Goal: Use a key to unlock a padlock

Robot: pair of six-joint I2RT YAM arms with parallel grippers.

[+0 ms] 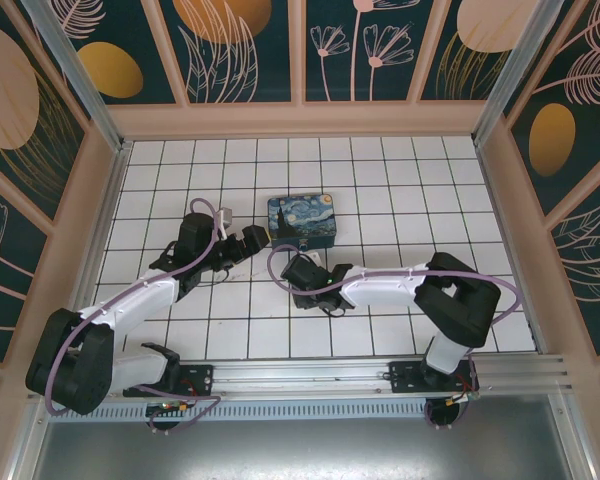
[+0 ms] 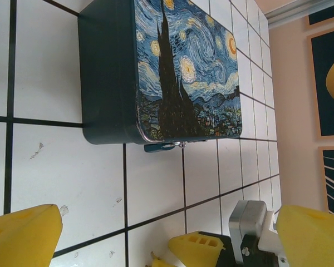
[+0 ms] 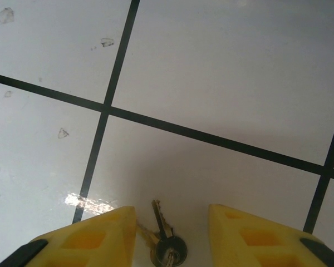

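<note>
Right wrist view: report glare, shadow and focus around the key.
Right wrist view: one small glare streak on the white tile near the key; soft shadow spreads beneath the yellow fingers; key and grout lines sharp. Top external view: even light, no harsh shadows.

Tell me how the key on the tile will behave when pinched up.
The key lies flat on glossy tile, so it will likely skid before lifting. It looks thin, stiff metal, probably very light. A second brassy blade seems joined at its head and may dangle.
</note>
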